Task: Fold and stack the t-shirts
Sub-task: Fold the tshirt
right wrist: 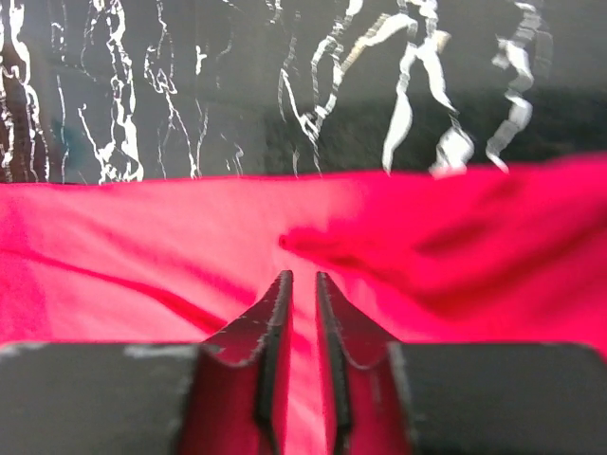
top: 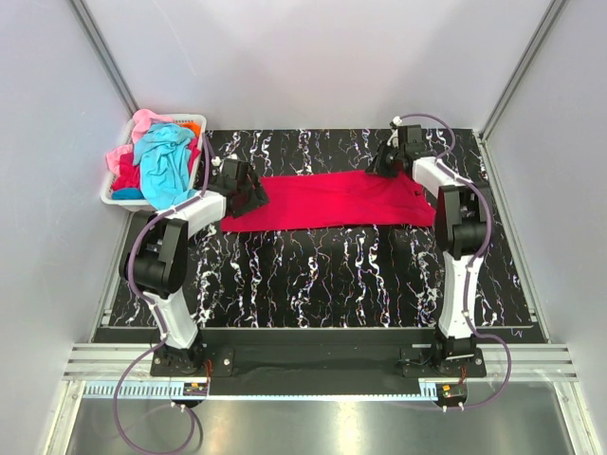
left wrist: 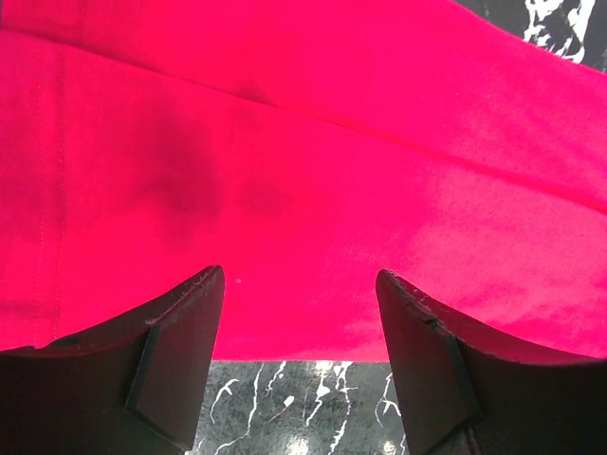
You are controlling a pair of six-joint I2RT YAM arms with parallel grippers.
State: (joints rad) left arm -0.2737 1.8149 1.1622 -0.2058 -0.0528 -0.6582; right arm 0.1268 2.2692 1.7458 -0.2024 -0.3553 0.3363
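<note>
A crimson-red t-shirt lies stretched in a long folded band across the far half of the black marbled table. My left gripper hovers over its left end. In the left wrist view that gripper stands open above the cloth's edge, with nothing between its fingers. My right gripper is at the shirt's far right corner. In the right wrist view its jaws are nearly together on the red cloth, and wrinkles run in toward the tips.
A white plastic basket sits at the table's far left corner. It holds a turquoise t-shirt, a pink one and a bit of orange cloth. Grey walls close in both sides and the back.
</note>
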